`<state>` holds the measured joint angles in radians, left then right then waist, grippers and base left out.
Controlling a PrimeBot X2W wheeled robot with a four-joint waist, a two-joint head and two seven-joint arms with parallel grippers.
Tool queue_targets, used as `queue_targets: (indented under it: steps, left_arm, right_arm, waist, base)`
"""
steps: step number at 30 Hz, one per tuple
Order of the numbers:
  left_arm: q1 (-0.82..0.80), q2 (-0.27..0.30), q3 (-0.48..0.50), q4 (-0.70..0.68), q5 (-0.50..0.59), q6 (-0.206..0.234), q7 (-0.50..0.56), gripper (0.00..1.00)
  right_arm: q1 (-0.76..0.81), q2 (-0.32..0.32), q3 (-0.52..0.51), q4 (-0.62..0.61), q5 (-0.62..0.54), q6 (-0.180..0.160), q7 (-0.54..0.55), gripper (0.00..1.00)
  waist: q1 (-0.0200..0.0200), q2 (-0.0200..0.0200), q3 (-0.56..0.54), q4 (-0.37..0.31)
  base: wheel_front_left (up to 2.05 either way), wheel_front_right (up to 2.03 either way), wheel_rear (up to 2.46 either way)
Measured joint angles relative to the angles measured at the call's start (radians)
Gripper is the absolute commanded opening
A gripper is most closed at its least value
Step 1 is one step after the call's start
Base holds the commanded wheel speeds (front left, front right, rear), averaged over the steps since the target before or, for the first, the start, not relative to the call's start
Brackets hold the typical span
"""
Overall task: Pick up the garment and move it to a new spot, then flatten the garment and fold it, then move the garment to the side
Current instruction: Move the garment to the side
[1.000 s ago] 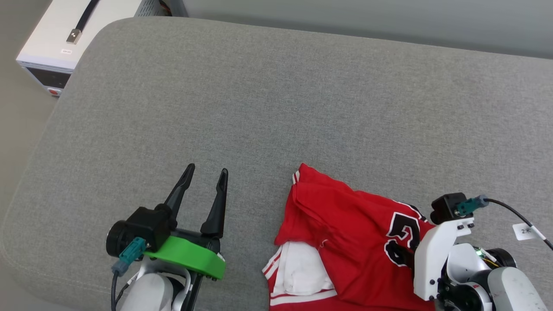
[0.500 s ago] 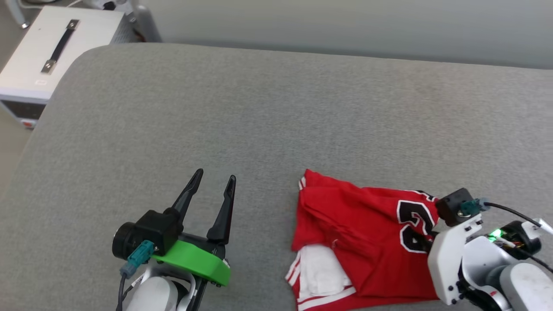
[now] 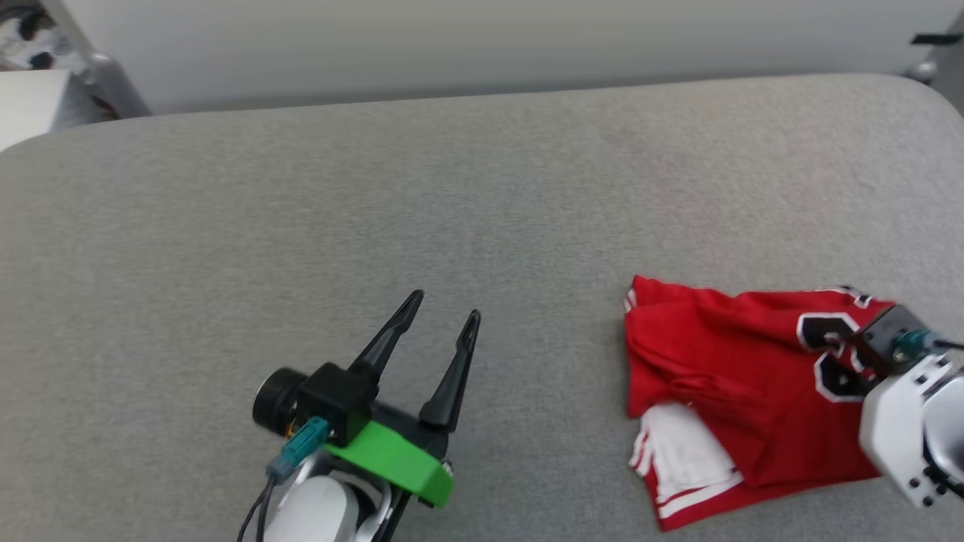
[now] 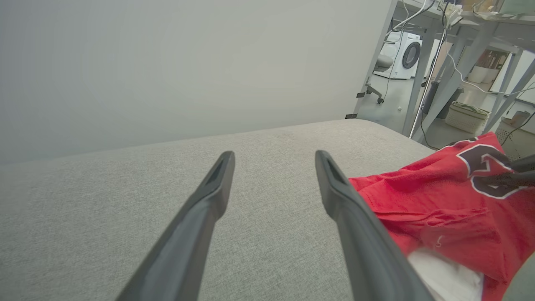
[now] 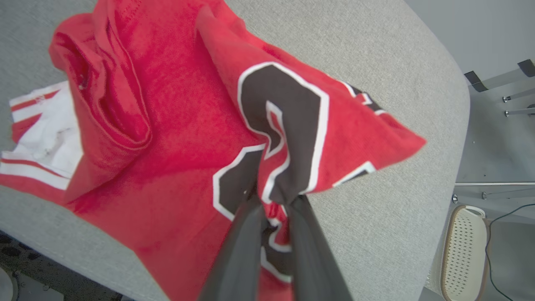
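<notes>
**Pinching the jersey at its black numeral**

Gripping a fold of the garment [image 5: 167,125], the right gripper [image 5: 273,196] has its two dark fingers drawn nearly together. Red cloth is bunched between the tips, just where the large black, white-edged numeral [image 5: 288,113] sits. The fabric puckers up towards the fingertips, and the rest of the jersey spreads away from them, rumpled rather than flat.

In the head view the garment [image 3: 723,361] lies on the right-hand part of the grey upholstered cushion [image 3: 376,226], towards its near edge. The right arm's white wrist housing [image 3: 907,421] covers the jersey's right end. One white sleeve with red-and-white striped trim [image 3: 681,463] pokes out at the near left corner, partly under a red fold.

The left gripper [image 3: 444,305] stands over bare cushion to the left of the jersey, apart from it and holding nothing. Its fingers are spread wide and point towards the far side of the cushion. From the left wrist view the garment [image 4: 422,200] shows beside the right-hand finger [image 4: 334,188], and whether that finger touches cloth cannot be told there.
</notes>
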<state>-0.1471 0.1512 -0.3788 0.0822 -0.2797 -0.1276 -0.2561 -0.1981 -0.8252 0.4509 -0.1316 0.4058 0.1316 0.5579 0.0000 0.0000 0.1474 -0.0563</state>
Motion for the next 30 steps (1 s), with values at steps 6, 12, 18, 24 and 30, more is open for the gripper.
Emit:
queue_targets:
  steps: [6, 12, 18, 24, 30]
  left_arm:
    - [-0.093, 0.006, -0.060, -0.005, 0.016, 0.000, 0.000, 1.00]
    - [-0.209, 0.050, -0.080, -0.038, 0.033, 0.000, 0.000, 1.00]
    - [-0.298, 0.101, -0.091, -0.075, 0.048, 0.000, 0.002, 1.00]
    - [-0.362, 0.126, -0.086, -0.158, 0.065, 0.000, 0.045, 1.00]
    - [-0.399, 0.146, -0.080, -0.246, 0.075, 0.000, 0.086, 1.00]
  right_arm:
    - [-0.071, -0.109, -0.007, 0.045, -0.014, 0.000, -0.087, 0.00]
    - [-0.143, -0.158, -0.034, 0.176, -0.026, 0.000, -0.211, 0.00]
    - [-0.257, -0.146, -0.065, 0.373, -0.061, 0.000, -0.316, 0.00]
    - [-0.360, -0.121, -0.141, 0.551, -0.127, 0.000, -0.399, 0.00]
    - [-0.445, -0.104, -0.217, 0.682, -0.180, 0.000, -0.468, 0.00]
  waist:
    - [0.0000, 0.0000, 0.071, -0.059]
    - [0.0000, 0.0000, 0.180, -0.099]
    - [0.0002, 0.0000, 0.295, -0.134]
    - [0.0003, 0.0001, 0.400, -0.165]
    - [0.0002, 0.0000, 0.485, -0.185]
  base:
    - [0.00, 0.00, 0.00]
    - [0.00, 0.00, 0.00]
    - [0.00, 0.00, 0.00]
    - [0.00, 0.00, 0.00]
    - [0.00, 0.00, 0.00]
